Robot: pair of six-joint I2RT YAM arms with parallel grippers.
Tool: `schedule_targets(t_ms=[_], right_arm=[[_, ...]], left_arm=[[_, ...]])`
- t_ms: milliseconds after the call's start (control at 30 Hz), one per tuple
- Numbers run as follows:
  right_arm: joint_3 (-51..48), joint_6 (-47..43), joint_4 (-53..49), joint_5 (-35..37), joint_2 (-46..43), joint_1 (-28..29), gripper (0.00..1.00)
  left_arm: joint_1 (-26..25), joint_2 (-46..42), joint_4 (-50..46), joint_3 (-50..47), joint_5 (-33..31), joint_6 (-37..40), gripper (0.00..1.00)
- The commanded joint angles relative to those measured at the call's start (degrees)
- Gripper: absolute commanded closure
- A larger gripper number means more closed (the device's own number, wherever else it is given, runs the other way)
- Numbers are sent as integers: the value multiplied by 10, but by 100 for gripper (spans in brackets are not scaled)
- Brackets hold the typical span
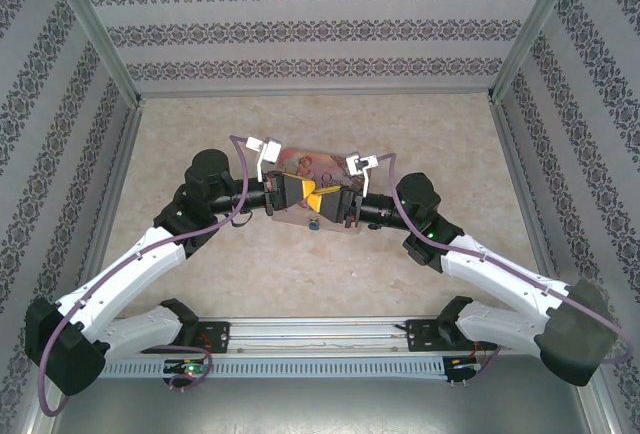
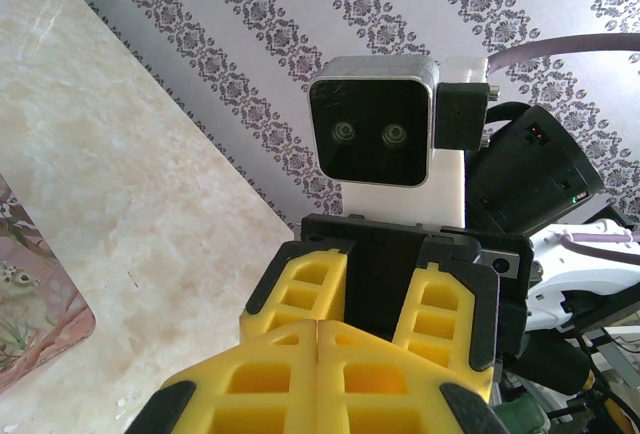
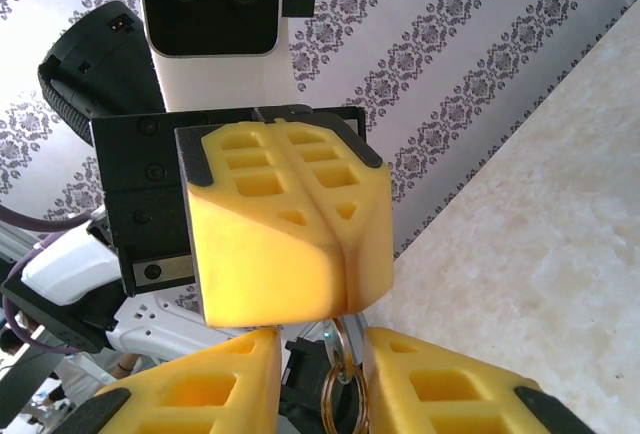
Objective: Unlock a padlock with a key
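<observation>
Padlock apparently lies just beside pink tin.

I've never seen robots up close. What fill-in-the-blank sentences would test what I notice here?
1. The left gripper and the right gripper meet over a ___ tin.
2. The fingers of both grippers are ___ in colour.
3. In the right wrist view, a metal key ring shows between the fingers of the ___ gripper.

Missing words: pink; yellow; right
</observation>
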Motion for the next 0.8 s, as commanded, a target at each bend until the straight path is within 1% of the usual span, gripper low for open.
schedule_targets(t_ms=[0,233,433,500,533,767], right_arm=[[8,-14,1,8,-15,0,73],[7,-18,-15,13,-20,-4,82],[5,-20,-22,19,-20,-4,97],[3,-25,-32,24,-24,-4,100],[2,-29,-40,29,-26,-5,100],[-6,-46,-77,49,-38,-9,100]], left_arm=[[7,-10,14,-5,11,11,100],[7,-9,13,-5,10,12,100],[7,-11,13,-5,11,13,100],[8,-14,12,-6,6,12,100],[8,-17,12,-7,1,12,100],[14,-29,13,-10,-10,9,88]])
